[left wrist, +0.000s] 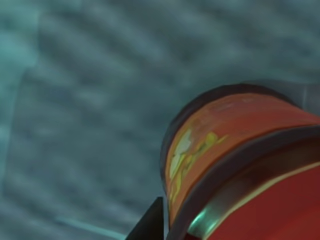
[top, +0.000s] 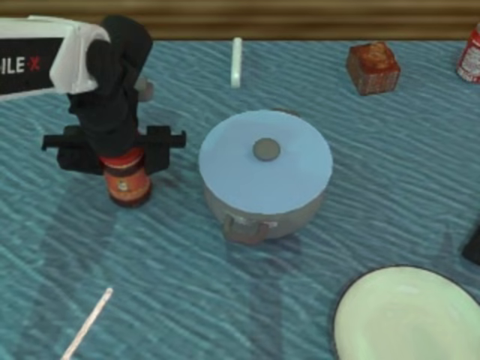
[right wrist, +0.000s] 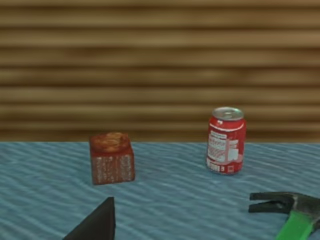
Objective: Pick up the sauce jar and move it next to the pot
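Observation:
The sauce jar, small with a red rim and a brown-and-orange label, is at the table's left, a short way left of the pot. The pot is large, round and grey, with a pale-blue lid and a grey knob. My left gripper comes down over the jar's top and is shut on it. The left wrist view shows the jar at its right, with one dark finger beside its wall. My right gripper is parked at the right edge, open, with one finger showing.
A reddish-brown box and a red-and-white can stand at the back right. A pale-green plate lies front right. A white bar lies behind the pot and a pale stick front left. A green-handled hammer lies near the can.

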{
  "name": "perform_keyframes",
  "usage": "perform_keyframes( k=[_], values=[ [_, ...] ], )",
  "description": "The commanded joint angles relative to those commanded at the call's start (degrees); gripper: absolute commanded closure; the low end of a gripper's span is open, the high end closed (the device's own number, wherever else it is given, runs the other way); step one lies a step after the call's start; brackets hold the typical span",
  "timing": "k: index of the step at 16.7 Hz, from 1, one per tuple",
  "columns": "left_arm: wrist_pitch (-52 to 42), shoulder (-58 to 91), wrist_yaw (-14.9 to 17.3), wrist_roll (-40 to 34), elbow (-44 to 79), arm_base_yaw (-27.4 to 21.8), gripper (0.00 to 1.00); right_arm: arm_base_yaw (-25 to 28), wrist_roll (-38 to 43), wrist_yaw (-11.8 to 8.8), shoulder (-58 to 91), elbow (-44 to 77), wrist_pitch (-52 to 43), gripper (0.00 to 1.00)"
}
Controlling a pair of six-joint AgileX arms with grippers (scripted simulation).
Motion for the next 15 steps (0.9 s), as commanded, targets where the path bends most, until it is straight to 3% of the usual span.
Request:
perform_keyframes(
  k=[11,15],
  values=[
    [0.0,0.0,0.0,0.0,0.0,0.0,0.02,0.0,0.0,0.0,0.0,0.0,0.0,0.0],
    [0.0,0.0,0.0,0.0,0.0,0.0,0.0,0.0,0.0,0.0,0.0,0.0,0.0,0.0]
  ],
)
